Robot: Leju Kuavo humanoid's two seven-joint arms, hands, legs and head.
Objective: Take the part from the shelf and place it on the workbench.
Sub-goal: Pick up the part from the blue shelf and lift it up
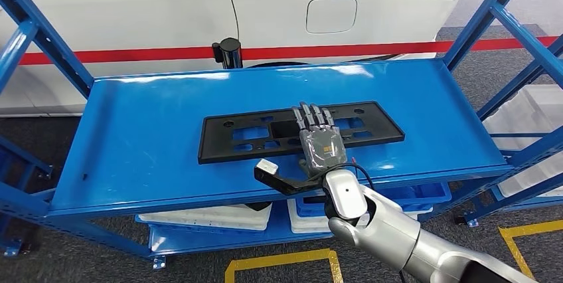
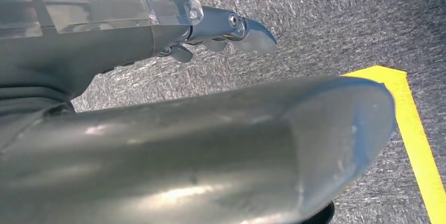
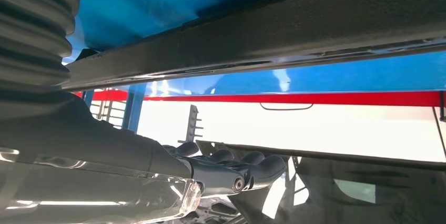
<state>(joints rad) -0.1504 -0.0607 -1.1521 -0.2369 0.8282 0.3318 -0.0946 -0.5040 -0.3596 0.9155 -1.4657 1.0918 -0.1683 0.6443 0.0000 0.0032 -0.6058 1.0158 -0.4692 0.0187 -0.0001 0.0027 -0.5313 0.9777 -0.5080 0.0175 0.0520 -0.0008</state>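
A long flat black plastic part [image 1: 232,138] with several cut-outs lies across the middle of the blue shelf [image 1: 146,110]. My right hand [image 1: 317,140] reaches in from the front, its fingers [image 1: 312,118] stretched flat over the part's middle, holding nothing. In the right wrist view the part's near edge [image 3: 294,24] runs as a dark bar, and the hand's fingers [image 3: 231,169] are apart from it. My left hand [image 2: 158,129] hangs over grey carpet, thumb and fingers [image 2: 231,27] apart, with nothing in it.
Blue uprights [image 1: 478,24] frame the shelf on both sides. A white car body beyond a red barrier belt stands right behind it. White and blue bins [image 1: 219,216] sit on the lower level. Yellow floor tape [image 1: 279,263] marks the carpet in front.
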